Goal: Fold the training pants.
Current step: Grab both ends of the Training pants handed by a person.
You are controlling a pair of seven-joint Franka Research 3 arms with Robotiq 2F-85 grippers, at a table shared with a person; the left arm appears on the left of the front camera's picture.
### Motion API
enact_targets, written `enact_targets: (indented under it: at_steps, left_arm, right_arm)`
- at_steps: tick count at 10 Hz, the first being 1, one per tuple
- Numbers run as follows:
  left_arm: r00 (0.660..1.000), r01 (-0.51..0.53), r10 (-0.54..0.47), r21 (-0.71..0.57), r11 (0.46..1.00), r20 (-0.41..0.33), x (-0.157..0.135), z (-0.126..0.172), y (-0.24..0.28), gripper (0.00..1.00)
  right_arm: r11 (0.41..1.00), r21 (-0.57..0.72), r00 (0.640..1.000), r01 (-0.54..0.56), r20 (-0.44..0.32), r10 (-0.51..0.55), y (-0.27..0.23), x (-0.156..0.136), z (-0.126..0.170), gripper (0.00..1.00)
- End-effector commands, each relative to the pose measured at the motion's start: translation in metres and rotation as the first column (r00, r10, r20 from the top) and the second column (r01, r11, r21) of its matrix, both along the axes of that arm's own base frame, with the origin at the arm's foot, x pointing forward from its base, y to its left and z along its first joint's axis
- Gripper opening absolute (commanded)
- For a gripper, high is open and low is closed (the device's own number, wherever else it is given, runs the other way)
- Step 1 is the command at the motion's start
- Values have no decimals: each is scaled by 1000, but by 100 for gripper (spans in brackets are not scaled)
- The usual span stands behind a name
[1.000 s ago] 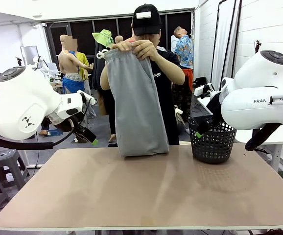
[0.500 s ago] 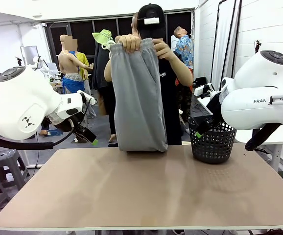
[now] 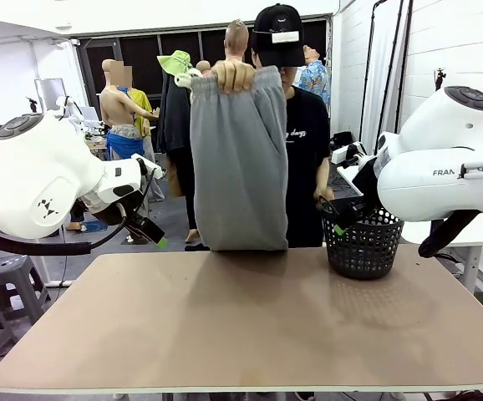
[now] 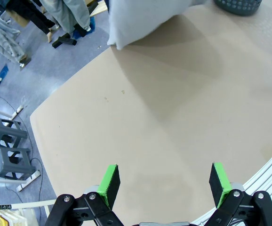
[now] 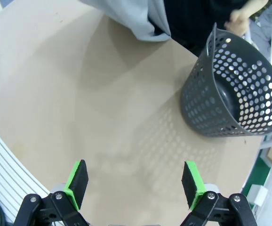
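Observation:
A person at the far side of the table holds the light grey training pants [image 3: 240, 163] up by the waistband with one hand [image 3: 233, 75]. The pants hang straight, their lower end at the table's far edge. That lower end shows in the left wrist view [image 4: 140, 19] and the right wrist view [image 5: 129, 16]. My left gripper [image 3: 149, 230] hovers off the table's left side, open and empty, green pads wide apart above bare tabletop [image 4: 164, 184]. My right gripper [image 3: 342, 219] is by the basket, also open and empty [image 5: 134, 183].
A black mesh basket [image 3: 363, 242] stands at the table's far right [image 5: 235, 89]; the person's other hand [image 3: 325, 194] hangs just behind it. The tan table [image 3: 250, 326] lies between the arms. Grey stools [image 4: 9, 150] stand on the floor to the left.
The person has shifted right and let go with one hand, which dropped near the basket; the pants now hang from a single hand. Neither arm has moved.

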State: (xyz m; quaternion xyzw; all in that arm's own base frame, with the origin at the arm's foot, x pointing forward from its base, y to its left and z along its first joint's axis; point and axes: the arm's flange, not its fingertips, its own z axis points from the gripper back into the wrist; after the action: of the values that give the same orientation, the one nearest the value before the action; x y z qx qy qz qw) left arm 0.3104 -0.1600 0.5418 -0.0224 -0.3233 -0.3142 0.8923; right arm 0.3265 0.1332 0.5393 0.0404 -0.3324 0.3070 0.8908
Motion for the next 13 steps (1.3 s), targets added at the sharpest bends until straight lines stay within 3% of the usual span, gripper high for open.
enact_targets:
  at_steps: [1,13]
  left_arm:
    - [1000,14,-14,-7,1000,-9,1,-1,1,100]
    - [1000,0,0,0,1000,0,0,0,0,100]
  right_arm:
    - [1000,4,1000,2,6,-2,-1,1,0,100]
    - [1000,0,1000,0,0,0,0,0,0,100]
